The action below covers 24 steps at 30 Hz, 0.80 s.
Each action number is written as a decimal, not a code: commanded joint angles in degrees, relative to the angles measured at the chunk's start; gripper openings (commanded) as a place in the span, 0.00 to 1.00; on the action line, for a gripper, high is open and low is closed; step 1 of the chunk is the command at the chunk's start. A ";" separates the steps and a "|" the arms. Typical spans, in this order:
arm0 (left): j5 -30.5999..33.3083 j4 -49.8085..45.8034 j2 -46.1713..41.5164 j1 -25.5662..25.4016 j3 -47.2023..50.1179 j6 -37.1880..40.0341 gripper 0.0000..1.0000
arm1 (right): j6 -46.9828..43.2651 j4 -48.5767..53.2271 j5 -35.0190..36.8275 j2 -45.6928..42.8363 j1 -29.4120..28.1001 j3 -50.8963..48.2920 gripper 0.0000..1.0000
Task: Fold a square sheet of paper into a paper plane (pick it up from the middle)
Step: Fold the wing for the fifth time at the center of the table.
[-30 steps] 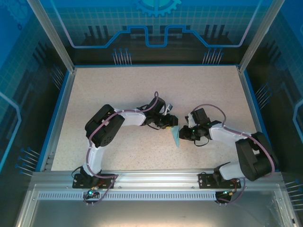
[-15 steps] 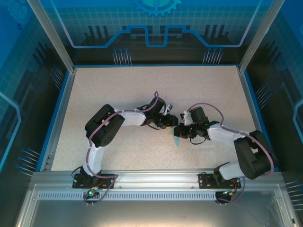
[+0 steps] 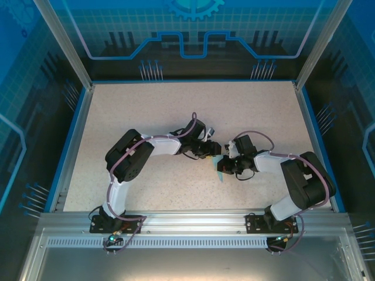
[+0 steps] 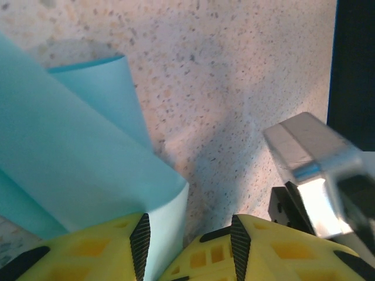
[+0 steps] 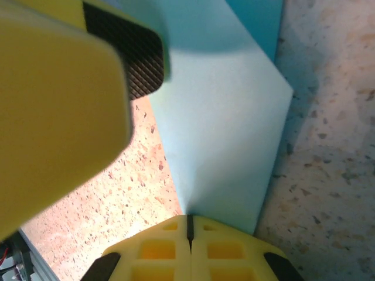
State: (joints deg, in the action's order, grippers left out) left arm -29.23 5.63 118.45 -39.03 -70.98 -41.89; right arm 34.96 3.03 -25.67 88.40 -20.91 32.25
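the square sheet of paper point(image 5: 228, 134), already partly folded, lies near the middle of the tabletop point(image 3: 176, 111) between the two arms, with part of it lifted off the surface. the right gripper point(image 5: 188, 225) is closed tight on one edge, its fingers meeting with the paper pinched in the seam. the left gripper point(image 4: 187, 234) is partway open. a curled fold of the sheet runs in between its fingers and lies against one of them, and bare tabletop shows in the rest of the gap, so it clamps nothing.

the step in hand looks like setting a crease while both grippers share the sheet. to do it well, the right gripper should act as a firm, level anchor so the thin paper neither slips nor tears. the left gripper should close only once the layers sit edge on edge, then press along the fold line rather than tug. the grippers are very near each other, so any move should be small and slow.
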 commanded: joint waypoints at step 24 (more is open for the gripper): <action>1.28 -5.66 3.38 3.99 -3.86 5.72 0.44 | -0.52 5.81 1.93 4.16 -0.36 -0.87 0.04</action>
State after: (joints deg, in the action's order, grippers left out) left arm -29.15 3.38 121.78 -35.70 -74.22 -38.33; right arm 34.92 2.46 -27.53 89.89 -20.84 32.93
